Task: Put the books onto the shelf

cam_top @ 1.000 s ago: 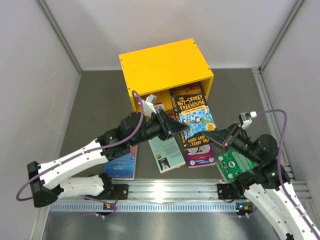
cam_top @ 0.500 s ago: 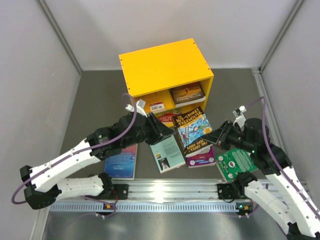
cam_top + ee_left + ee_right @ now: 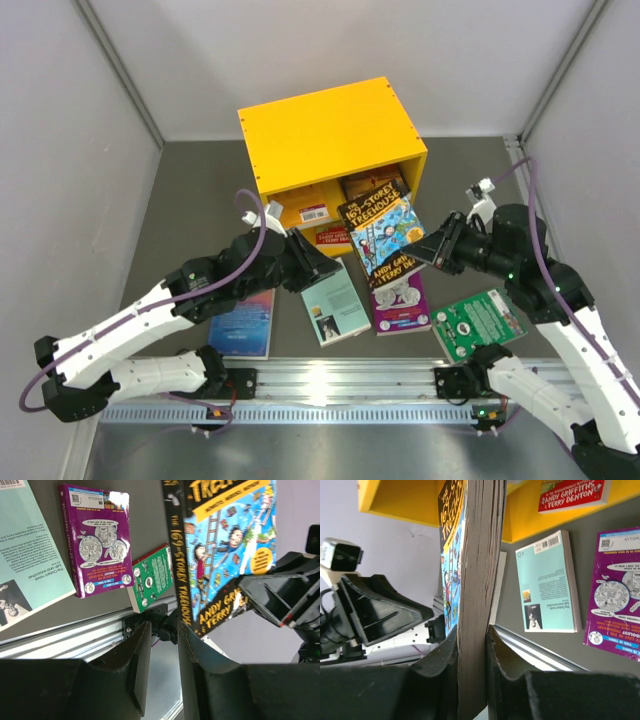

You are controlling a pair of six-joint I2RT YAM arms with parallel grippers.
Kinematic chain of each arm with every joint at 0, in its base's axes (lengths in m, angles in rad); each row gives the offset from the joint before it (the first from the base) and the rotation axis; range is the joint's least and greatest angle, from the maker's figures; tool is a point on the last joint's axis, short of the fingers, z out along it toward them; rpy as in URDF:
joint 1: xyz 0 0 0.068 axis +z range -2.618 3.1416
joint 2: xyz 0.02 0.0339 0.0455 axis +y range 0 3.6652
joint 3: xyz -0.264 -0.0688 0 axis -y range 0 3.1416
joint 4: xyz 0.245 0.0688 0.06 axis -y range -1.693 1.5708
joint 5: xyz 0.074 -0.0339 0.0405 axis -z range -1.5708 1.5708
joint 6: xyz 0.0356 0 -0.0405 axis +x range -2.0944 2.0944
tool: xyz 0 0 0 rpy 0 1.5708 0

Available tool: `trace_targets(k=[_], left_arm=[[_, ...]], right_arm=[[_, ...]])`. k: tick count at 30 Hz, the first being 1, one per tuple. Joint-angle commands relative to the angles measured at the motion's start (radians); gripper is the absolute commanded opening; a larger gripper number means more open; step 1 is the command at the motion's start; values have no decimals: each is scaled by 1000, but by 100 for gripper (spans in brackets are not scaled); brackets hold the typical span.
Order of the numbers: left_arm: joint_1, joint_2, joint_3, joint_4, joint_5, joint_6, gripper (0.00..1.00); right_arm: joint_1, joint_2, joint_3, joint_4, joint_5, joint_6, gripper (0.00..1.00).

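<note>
While pinched along one long edge only, could twist or slip loose: treehouse book (image 3: 385, 230) held aloft at a tilt in front of the shelf (image 3: 330, 130), top corner just at the mouth of the right compartment, not yet inside. Clamped on that page edge by the jaws of the right gripper (image 3: 441, 250), a thin hold well off the book's middle.

Likely to swing out of the grip if pushed against the brown book (image 3: 368, 186) already lying in that compartment, or if caught on the yellow top board or divider. Could also wedge crooked, being tilted rather than square to the opening. Could scrape the red book (image 3: 330, 238) lying inside the shelf just below. Some risk too of a knock from the left gripper (image 3: 322, 268), close beside the held book's lower left; jaws there narrowly apart, nothing between them.

Right arm folded high near the right wall, wrist turned left toward the shelf. Left arm stretched low and diagonal over the counter (image 3: 190, 200), wrist pointing right, between the blue book (image 3: 243, 325) and the teal book (image 3: 335, 305). Purple book (image 3: 400, 305) and green book (image 3: 480, 322) flat on the counter, not yet shelved.
</note>
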Motion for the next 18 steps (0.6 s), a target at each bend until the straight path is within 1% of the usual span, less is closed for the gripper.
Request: trace_targets(k=[1,6,10,13,18], left_arm=[[2,-2,-17,19,-9,0,33],[0,3,-31,33,0,-5,31],[2,9,-20,32,5,2,31],[0,10,-12,21,5,6,30],[0,9,2,3,0,9,29]], right_arm=[[0,-12,79,68,-25,-5,0],[-1,68,86,103,8,21,0],[-4,135,76,196,8,34,0],[-20,163,73,264,0,35,0],[-63,238,100,319,-25,41,0]])
